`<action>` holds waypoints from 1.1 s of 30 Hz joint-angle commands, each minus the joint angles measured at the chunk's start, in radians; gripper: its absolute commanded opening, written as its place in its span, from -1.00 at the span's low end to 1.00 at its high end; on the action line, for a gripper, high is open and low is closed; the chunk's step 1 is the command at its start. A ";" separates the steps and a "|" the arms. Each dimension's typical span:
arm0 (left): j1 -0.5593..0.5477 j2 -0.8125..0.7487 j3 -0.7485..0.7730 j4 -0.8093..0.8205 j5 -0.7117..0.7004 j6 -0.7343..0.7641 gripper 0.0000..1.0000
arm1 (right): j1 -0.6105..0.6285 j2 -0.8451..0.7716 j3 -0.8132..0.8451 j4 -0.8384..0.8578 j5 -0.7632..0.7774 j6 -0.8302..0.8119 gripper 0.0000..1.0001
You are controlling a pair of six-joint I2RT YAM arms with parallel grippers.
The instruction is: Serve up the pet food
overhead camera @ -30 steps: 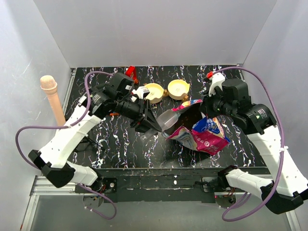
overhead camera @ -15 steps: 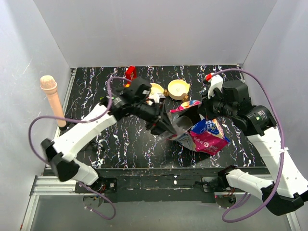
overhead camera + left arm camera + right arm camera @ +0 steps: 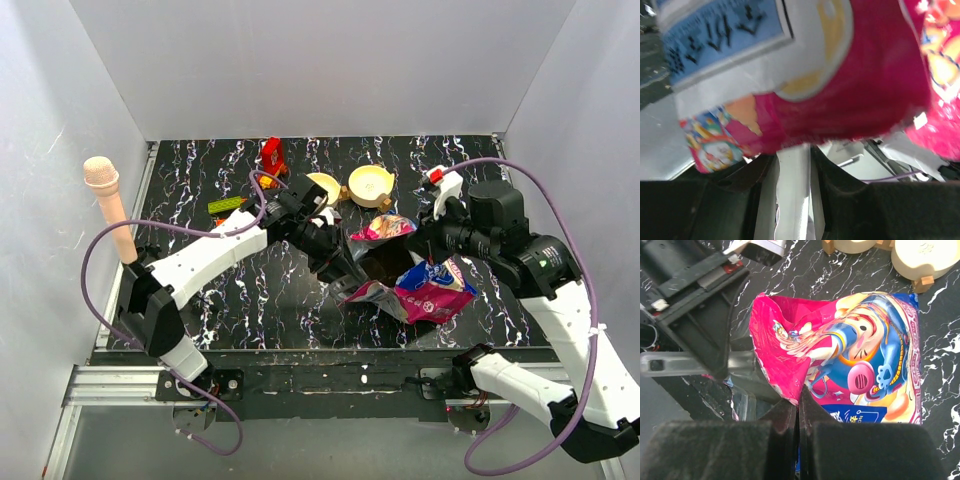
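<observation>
Your left pincer (image 3: 345, 272), clutching a clear plastic scoop (image 3: 792, 200), has entered the glossy magenta bag (image 3: 855, 365) your right pincer (image 3: 798, 405) pinches open: scooping looks next.

The magenta-and-blue printed plastic bag (image 3: 860, 365) looked glossy and crinkled. At its mouth, the clear plastic scoop (image 3: 745, 362) was smooth. Under the bag, the black white-veined tabletop (image 3: 250, 290) shone faintly.
</observation>
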 commanded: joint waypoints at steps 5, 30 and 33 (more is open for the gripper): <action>0.011 0.081 0.018 -0.109 -0.280 0.314 -1.00 | 0.018 -0.124 -0.048 0.201 -0.111 0.087 -0.97; -0.048 0.495 -0.019 0.646 -0.230 0.065 -1.00 | 0.027 -0.221 -0.091 0.138 0.008 0.313 -0.97; -0.051 0.425 -0.173 1.124 -0.083 -0.043 -1.00 | 0.029 -0.271 -0.134 0.137 0.076 0.354 -0.97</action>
